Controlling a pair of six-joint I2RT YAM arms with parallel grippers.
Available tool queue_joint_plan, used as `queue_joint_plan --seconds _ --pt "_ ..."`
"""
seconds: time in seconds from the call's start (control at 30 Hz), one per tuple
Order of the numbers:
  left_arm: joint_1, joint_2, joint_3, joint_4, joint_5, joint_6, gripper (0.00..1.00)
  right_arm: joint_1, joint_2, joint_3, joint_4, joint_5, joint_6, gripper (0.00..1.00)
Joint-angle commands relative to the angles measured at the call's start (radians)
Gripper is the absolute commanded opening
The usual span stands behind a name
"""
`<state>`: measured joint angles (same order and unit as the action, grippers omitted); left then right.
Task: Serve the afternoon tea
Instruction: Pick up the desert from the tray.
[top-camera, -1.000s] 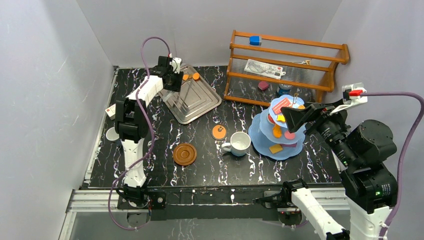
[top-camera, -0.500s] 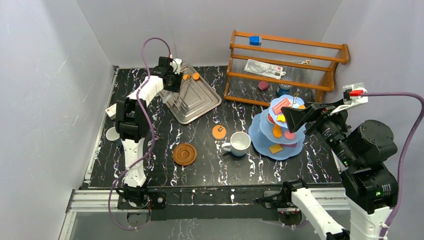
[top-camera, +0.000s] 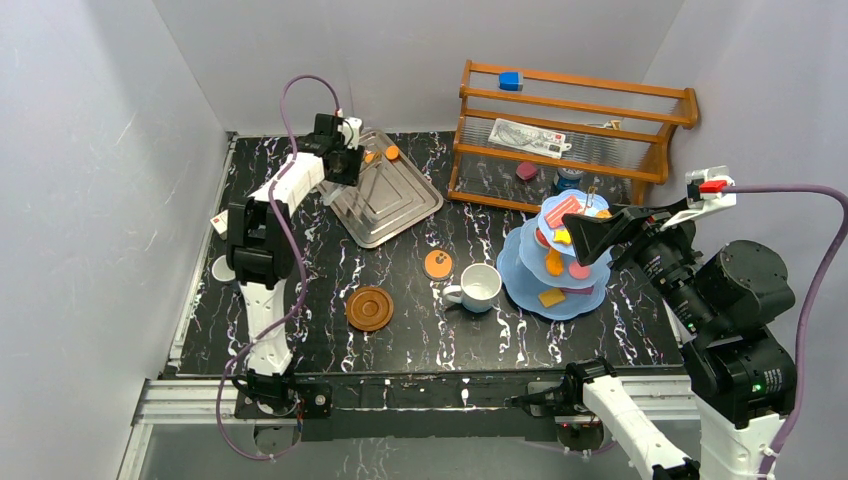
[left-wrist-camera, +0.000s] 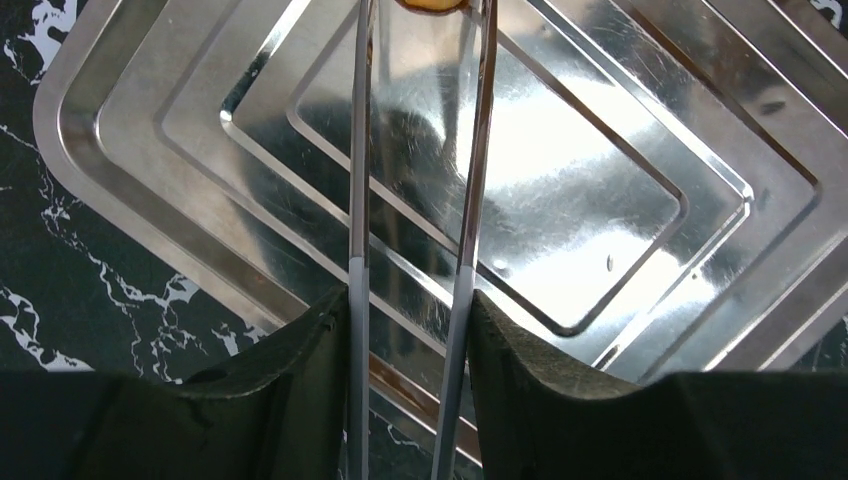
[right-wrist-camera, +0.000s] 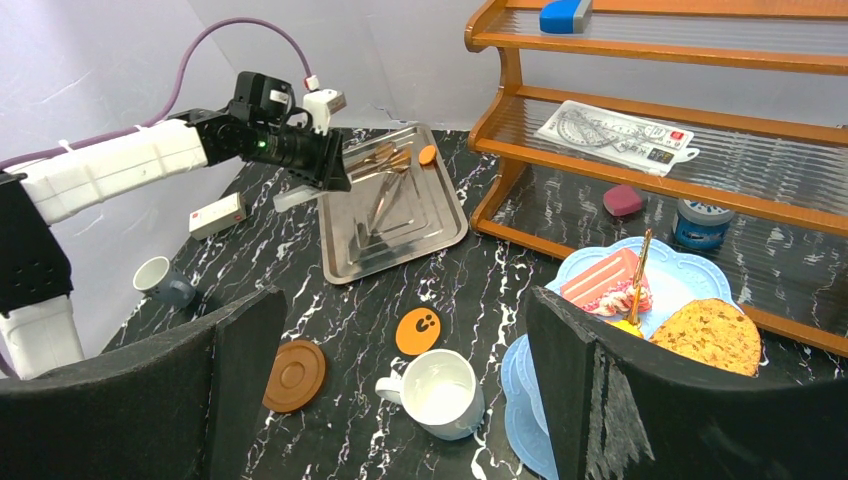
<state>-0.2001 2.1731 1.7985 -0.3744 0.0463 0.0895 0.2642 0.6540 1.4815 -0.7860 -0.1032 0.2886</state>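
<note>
In the last second my left gripper (left-wrist-camera: 410, 330), clamped on the metal tongs (left-wrist-camera: 360, 150), only nudged their tips around an orange pastry (left-wrist-camera: 432, 4) at the silver tray's (left-wrist-camera: 620, 200) far edge, so I judge nothing lifted yet.

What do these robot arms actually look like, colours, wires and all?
The left arm has white links and black joints; the right arm is mostly chunky black. A purple cable runs from each wrist. The fingers are black wedges.

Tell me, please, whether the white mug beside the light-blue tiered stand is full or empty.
Empty: the white mug shows a bare white interior.
</note>
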Motion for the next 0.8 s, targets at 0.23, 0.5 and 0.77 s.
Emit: queue_joint_plan --seconds 0.23,0.5,0.77 --pt "-0.011 -0.274 -0.135 0.007 0.08 -0.03 0.27 0.005 -0.02 0.034 0.03 0.021 -0.019 0.99" --pt "-0.053 -0.423 -0.247 0.04 0.14 -0.069 0.26 0.005 -0.027 0.045 0.022 0.019 -0.017 0.99" --pt "-0.162 -0.542 -0.316 0.02 0.156 -0.083 0.26 0.006 -0.027 0.048 0.018 0.019 -0.017 0.99"
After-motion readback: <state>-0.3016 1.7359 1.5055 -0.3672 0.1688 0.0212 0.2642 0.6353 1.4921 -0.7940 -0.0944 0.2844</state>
